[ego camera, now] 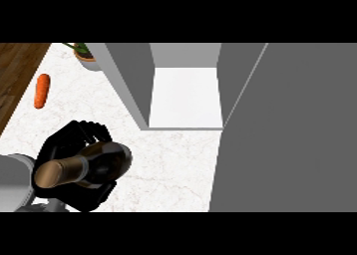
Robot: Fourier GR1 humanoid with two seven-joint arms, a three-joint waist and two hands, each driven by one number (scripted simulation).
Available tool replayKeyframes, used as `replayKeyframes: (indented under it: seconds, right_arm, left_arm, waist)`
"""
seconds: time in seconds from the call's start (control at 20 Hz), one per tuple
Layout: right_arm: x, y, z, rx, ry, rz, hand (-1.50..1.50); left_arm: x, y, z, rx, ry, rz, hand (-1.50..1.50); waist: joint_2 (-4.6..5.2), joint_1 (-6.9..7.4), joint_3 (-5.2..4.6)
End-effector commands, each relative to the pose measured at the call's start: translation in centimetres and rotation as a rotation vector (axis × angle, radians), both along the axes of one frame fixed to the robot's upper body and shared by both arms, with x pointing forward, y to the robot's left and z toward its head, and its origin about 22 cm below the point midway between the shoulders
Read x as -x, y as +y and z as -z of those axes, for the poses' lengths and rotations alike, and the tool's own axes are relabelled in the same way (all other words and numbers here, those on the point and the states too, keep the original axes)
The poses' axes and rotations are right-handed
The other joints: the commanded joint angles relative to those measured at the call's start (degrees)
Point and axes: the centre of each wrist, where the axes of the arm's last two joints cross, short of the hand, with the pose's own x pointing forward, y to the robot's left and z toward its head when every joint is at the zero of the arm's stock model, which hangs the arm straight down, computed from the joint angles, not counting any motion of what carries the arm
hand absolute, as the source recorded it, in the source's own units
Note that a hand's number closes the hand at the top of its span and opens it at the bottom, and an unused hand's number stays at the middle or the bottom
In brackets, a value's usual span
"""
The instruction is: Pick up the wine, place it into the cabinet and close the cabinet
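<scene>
We see an orange carrot (pixel 41 91) lying on the white marbled counter (pixel 167 159) near its left edge, and a potted plant (pixel 86 54) farther back.

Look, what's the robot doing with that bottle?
The robot's left hand is curled round the wine bottle, in front of the open cabinet and a bit to its left. The bottle is not inside yet, and the cabinet door stands wide open. A carrot lies on the counter, untouched.
</scene>
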Motion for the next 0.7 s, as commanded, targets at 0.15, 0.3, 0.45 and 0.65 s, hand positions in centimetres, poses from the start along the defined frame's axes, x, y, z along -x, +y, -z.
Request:
replayKeyframes:
  seconds: [0.15,0.3,0.45,0.65]
  right_arm:
    - [1.7,0.3,-0.8,-0.033,-0.019,-0.033,-1.50]
    - [2.0,0.0,-0.6,-0.035,-0.010,-0.026,-1.50]
    - [2.4,-0.1,-0.7,-0.051,-0.029,-0.042,-1.50]
    - [2.9,-0.5,-0.9,-0.027,-0.020,-0.043,-1.50]
  left_arm:
    - [1.2,-5.5,-5.5,0.046,0.015,0.087,1.50]
    - [-1.2,-7.1,-4.8,0.064,-0.001,0.095,1.50]
    - [-1.6,-10.2,-7.0,0.068,0.001,0.093,1.50]
    - [-0.3,-13.0,-7.3,0.073,0.012,0.086,1.50]
  waist:
    - [-0.04,-0.01,-0.01]
    - [0.10,-0.25,-0.03]
    - [0.07,-0.41,-0.02]
    - [0.03,-0.39,-0.02]
